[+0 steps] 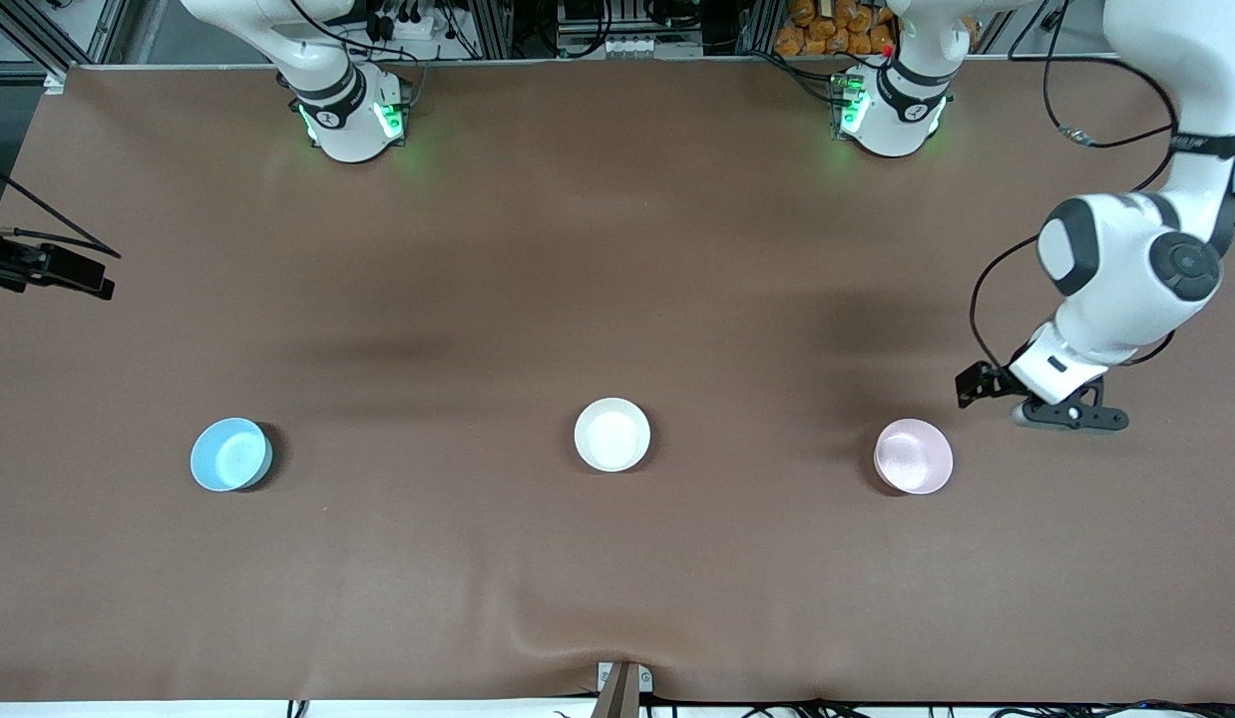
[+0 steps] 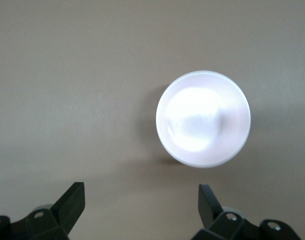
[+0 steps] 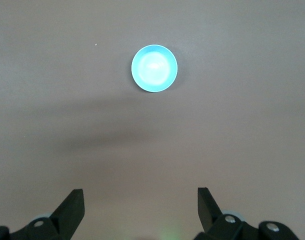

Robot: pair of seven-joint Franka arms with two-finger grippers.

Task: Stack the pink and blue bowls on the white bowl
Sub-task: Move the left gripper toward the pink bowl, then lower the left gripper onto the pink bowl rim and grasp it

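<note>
- I see the left gripper [image 2: 138,207] with its jaws spread wide and nothing between them; its fingers [image 2: 72,202] are flat, black, wedge-shaped plates.
- It hangs above bare cloth toward the left arm's end of the table, just beside the pink bowl [image 1: 913,456]. From the left wrist that bowl looks pale and glossy, with a bright glare washing out its round inside.
- The right gripper [image 3: 140,206] also has its jaws wide apart and empty, with the same dark angular fingers [image 3: 71,204]. I see it from its own wrist camera and at the left edge of the front view, held high over the table with the blue bowl [image 3: 154,68] small below it.
- The blue bowl sits upright toward the right arm's end of the table, smooth and plastic-looking with a thin rim.
- The white bowl [image 1: 613,434] stands between the two coloured ones, well apart from each, round and shiny inside.
- All three bowls rest separately in a rough row on the table [image 1: 617,249], which is covered in matte brown cloth, slightly wrinkled at the edge nearest the front camera.
</note>
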